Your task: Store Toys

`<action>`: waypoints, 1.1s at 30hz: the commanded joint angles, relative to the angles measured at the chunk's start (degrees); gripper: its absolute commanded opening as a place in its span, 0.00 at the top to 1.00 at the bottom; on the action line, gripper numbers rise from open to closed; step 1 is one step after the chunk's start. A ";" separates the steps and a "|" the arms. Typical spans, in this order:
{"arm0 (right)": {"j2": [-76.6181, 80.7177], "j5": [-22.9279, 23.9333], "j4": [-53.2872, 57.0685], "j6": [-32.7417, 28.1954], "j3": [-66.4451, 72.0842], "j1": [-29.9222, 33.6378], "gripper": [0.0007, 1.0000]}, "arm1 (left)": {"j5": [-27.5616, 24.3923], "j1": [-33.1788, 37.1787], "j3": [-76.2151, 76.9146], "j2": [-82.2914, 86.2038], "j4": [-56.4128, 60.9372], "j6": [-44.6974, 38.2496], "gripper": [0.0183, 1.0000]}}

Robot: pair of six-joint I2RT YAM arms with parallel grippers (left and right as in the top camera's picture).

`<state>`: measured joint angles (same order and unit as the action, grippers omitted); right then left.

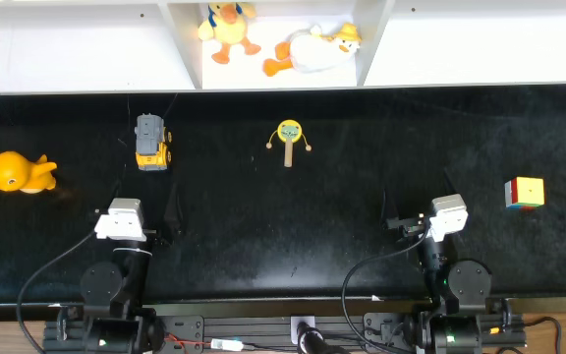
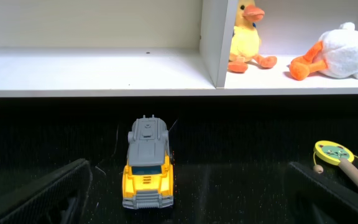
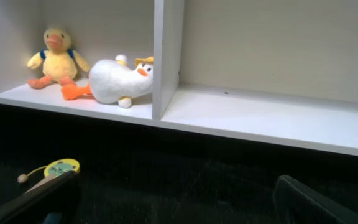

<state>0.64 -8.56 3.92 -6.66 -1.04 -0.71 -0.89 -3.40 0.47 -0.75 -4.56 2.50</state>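
Four toys loose on tabletop [image 1: 362, 177], top view: orange duck [image 1: 20, 173], truck [image 1: 151, 142], rattle [image 1: 288, 134], cube [image 1: 524, 193]. Left wrist view: left jaws released, truck dead ahead; I'd go in low, square to its sides, grip mid-body. Right wrist view: right jaws released too; shelf [image 3: 260, 118] mid bay holds yellow duckling [image 3: 55, 53] & white goose [image 3: 120, 81], lying down.

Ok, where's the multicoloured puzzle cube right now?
In the top view, the multicoloured puzzle cube sits alone on the black table mat at the far right, in front of the right compartment of the white shelf.
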 commanded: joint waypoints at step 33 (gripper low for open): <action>-0.44 0.13 -0.31 -0.17 0.79 0.37 0.00 | 5.09 0.42 19.43 -9.42 -24.94 9.99 0.01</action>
<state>0.64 -8.58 3.95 -6.66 -1.04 -0.73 1.61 -3.38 12.62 -6.52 -25.71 8.27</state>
